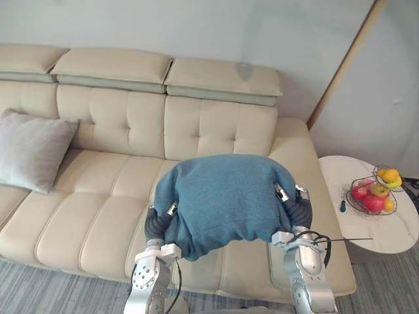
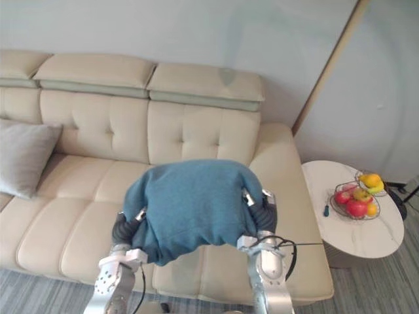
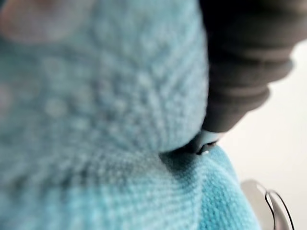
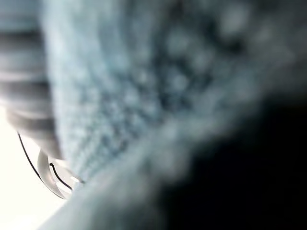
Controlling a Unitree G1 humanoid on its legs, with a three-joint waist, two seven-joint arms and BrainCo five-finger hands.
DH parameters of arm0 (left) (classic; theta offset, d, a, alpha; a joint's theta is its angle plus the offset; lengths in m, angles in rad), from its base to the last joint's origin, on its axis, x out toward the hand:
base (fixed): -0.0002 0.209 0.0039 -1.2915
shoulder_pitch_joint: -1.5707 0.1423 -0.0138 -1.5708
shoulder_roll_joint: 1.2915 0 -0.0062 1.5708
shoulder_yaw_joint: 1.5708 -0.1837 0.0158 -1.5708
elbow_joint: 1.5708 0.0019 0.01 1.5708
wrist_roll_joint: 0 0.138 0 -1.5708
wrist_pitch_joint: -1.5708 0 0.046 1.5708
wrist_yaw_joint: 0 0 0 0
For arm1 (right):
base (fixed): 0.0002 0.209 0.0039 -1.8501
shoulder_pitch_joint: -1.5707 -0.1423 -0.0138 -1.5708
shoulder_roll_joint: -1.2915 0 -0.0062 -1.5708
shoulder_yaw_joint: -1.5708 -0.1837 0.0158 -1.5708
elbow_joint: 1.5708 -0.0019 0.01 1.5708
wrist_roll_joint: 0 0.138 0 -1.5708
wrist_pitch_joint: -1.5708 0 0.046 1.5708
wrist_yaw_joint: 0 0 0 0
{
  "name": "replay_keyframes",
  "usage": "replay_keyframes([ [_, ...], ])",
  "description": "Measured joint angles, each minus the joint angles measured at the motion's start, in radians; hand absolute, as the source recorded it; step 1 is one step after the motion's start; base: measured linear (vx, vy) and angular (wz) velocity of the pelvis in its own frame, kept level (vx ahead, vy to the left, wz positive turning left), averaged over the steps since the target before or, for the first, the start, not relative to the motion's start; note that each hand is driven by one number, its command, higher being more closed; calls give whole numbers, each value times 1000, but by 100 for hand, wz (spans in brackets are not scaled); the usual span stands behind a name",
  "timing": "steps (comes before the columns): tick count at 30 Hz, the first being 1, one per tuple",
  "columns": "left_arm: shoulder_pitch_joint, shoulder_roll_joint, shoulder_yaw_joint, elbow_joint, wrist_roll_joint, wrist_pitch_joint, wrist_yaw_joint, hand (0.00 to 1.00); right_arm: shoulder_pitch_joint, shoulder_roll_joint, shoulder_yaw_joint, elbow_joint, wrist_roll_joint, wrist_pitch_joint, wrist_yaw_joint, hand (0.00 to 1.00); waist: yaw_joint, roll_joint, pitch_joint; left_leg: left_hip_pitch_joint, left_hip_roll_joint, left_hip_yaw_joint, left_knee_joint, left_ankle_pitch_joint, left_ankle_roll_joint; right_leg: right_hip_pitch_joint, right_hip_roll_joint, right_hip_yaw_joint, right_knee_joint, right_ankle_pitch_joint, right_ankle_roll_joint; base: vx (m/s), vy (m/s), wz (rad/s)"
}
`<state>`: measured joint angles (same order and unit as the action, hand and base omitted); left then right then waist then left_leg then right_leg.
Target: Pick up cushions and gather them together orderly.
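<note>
At the far left, a grey cushion (image 1: 31, 149) is leaning upright against the backrest of the cream sofa (image 1: 98, 203), at its left end. The seats between it and the robot are lying bare.

The left hand (image 1: 157, 224) is gripping the left edge of a blue cushion (image 1: 222, 196). This cushion is hanging over the sofa's right-hand seat and seems to be lifted off it, with its lower corner drooping between the two arms. The right hand (image 1: 298, 208) is gripping the opposite edge. Both hands are sunk into the knitted cover, with their fingers nearly closed on the fabric. Both wrist views are showing blue knit pressed close against the hands.

Further right, a round white side table (image 1: 340, 173) is standing just beside the sofa's arm, carrying a wire fruit basket (image 1: 351, 203).

The step in hand looks like setting the blue cushion down on the seat below it. Doing it well is mostly a matter of gripping firmly on both sides, since a soft cushion held only by its edges will slip or fold if one side eases off. Lowering it level should stop the drooping corner from dragging. It is best set upright against the backrest, facing the same way as the grey cushion. Both hands should let go together, once the cushion is resting on the seat. Any turn of the body should swing away from the table, so the right arm is not brushing the basket.
</note>
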<state>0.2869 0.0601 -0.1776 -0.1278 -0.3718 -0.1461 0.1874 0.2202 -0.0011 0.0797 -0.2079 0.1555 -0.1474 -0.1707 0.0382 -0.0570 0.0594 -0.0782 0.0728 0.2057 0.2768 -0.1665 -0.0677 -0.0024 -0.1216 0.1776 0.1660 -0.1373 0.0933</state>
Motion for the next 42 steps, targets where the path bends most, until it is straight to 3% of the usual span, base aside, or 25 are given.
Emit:
replay_keyframes([
  [7,-69,13,-2,2,18,-2,20,100,-37,-3,-8,125,-49,8,-38,100,-7,-7,-20,-41,-13,25,-38,20,16,-65,-4,26,-42,33,8,-10,1,-14],
  [12,-257,56,-1,49,77,-2,84,100,-187,-10,-9,287,-77,63,-87,100,-9,-2,-15,-120,-15,36,-72,71,23,-139,-3,48,-93,98,5,-39,-9,-8],
  [17,-466,104,2,129,98,-2,146,100,-374,-29,-8,335,-78,78,-148,100,-4,5,-2,-224,-3,36,-84,111,29,-244,5,53,-106,146,2,-90,-33,-2],
  [21,-855,208,1,316,96,-2,209,100,-702,-67,-43,438,-78,87,-227,100,2,8,62,-338,8,13,-94,167,26,-352,20,38,-102,182,7,-149,-45,10],
  [27,-1330,358,5,544,101,-9,279,100,-1185,-113,-119,647,-137,87,-366,100,-6,20,213,-367,-4,-25,-240,301,19,-417,30,12,-144,243,10,-127,-43,12],
  [28,-1410,372,14,591,119,-16,298,0,-1274,-129,-121,680,-166,87,-394,100,-6,24,238,-378,-5,-30,-272,328,18,-431,31,5,-164,262,9,-62,-38,8],
  [29,-1483,384,33,644,131,-18,307,0,-1367,-137,-149,727,-191,87,-411,0,-10,32,272,-379,-7,-43,-299,350,16,-435,30,0,-180,277,11,-73,-32,11],
  [32,-1616,393,63,779,146,-17,338,0,-1523,-145,-205,830,-242,90,-485,0,-29,47,306,-416,-15,-84,-345,387,13,-462,26,-18,-221,302,14,-46,-5,17],
  [35,-1699,393,65,916,173,-4,342,0,-1604,-177,-234,930,-247,113,-510,0,-39,54,352,-429,-22,-115,-374,404,12,-467,20,-41,-244,308,19,-22,6,18],
  [42,-1706,378,83,1141,174,52,262,0,-1622,-210,-224,1095,-191,156,-430,0,-37,63,388,-539,-29,-167,-378,416,-1,-561,13,-53,-254,310,24,0,10,8],
])
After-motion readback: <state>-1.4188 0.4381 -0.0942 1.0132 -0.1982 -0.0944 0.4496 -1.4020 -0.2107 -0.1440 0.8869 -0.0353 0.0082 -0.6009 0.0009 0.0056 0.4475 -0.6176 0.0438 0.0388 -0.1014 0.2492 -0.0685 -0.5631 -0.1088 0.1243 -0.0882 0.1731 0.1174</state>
